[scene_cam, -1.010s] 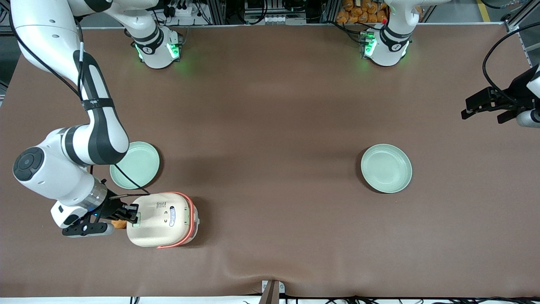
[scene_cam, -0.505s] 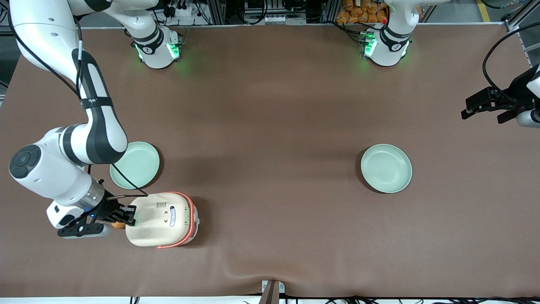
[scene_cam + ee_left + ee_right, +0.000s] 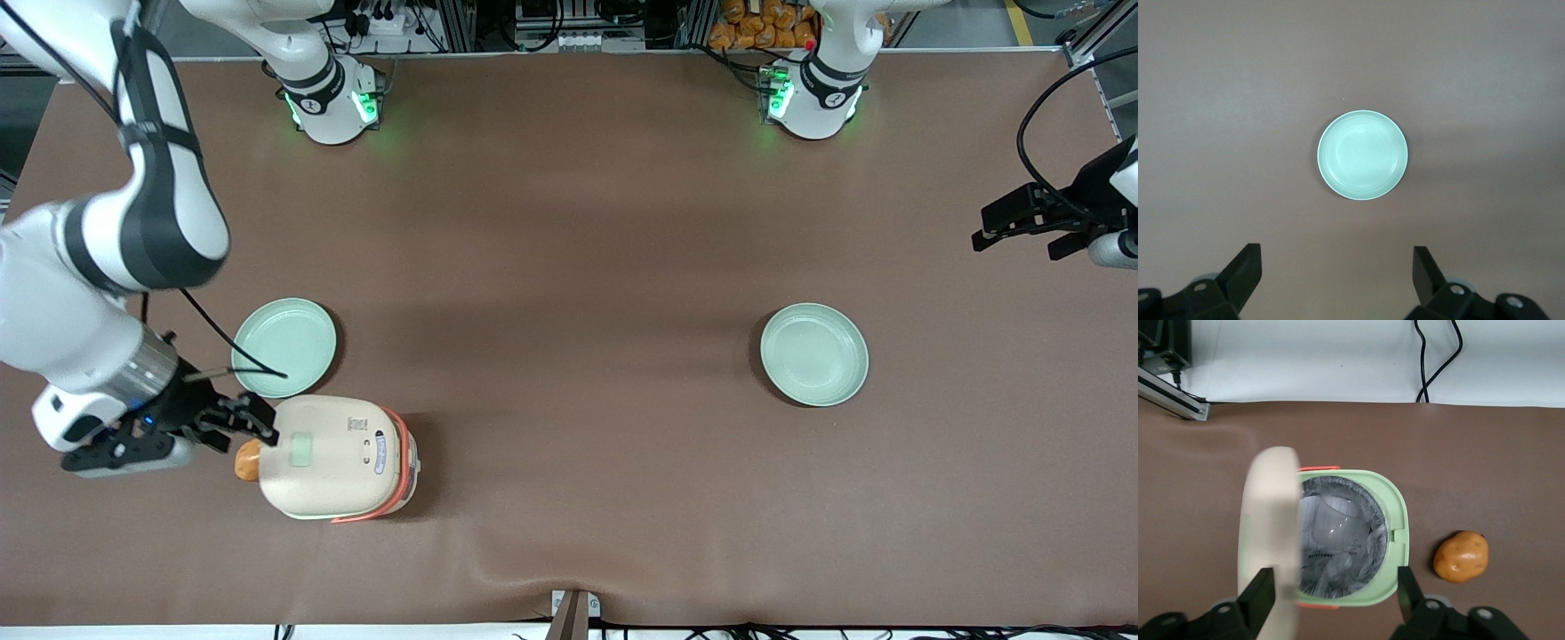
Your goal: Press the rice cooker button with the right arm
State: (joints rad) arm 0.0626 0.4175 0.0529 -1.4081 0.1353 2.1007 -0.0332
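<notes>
The rice cooker [image 3: 333,458] stands near the table's front edge, toward the working arm's end. Its cream lid [image 3: 1271,520] is swung up and open. The pale green body [image 3: 1401,520] shows a pot with a clear bag and paper inside. The greenish-grey button [image 3: 302,449] is on the raised lid and nothing touches it. The right arm's black gripper [image 3: 253,422] hangs beside the cooker's button end, above it and clear of it. In the right wrist view the gripper [image 3: 1335,600] is open and empty, with the jaws wide apart.
A small orange rounded object [image 3: 246,460] lies on the table against the cooker's button end, under the gripper; it also shows in the right wrist view [image 3: 1461,557]. One pale green plate [image 3: 284,347] sits just farther from the camera than the cooker. Another plate [image 3: 813,354] lies toward the parked arm's end.
The gripper has drawn back from the button end of the lid and risen. The cooker's lid has popped open. The orange object is now uncovered.
</notes>
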